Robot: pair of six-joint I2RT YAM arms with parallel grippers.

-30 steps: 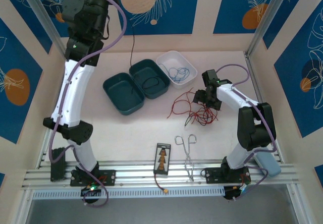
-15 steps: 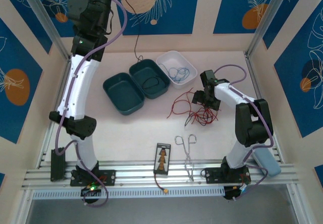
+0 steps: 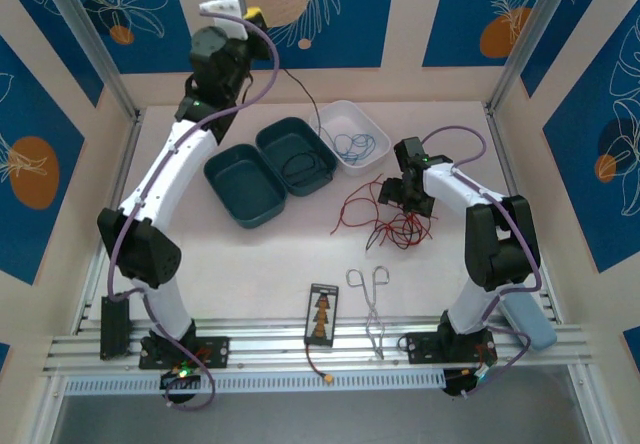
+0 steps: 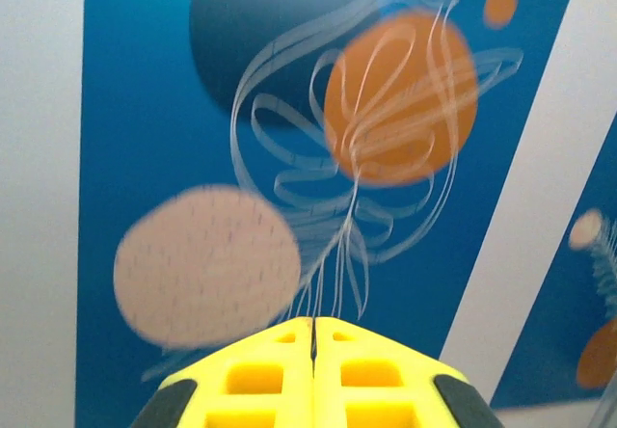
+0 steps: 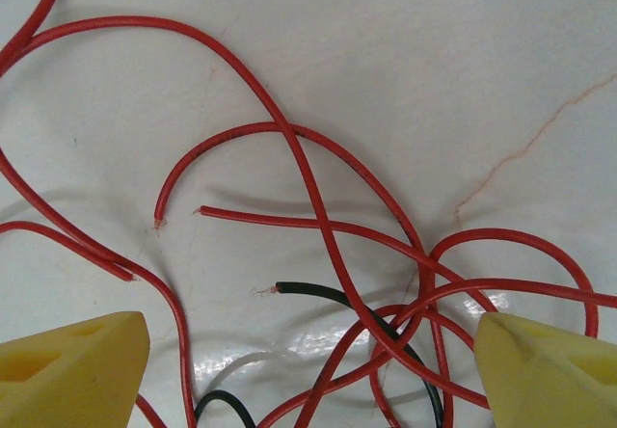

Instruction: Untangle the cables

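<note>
On your white worktop, the tangle of thin red and black cables lies at 3 o'clock. Your right gripper hangs just above it, spread wide. Your left gripper, raised at 11 o'clock, is pinched closed.

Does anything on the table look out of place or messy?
Yes. The red cables lie tangled on the table, with a black cable mixed in among them. The right gripper hangs open over the tangle.
</note>
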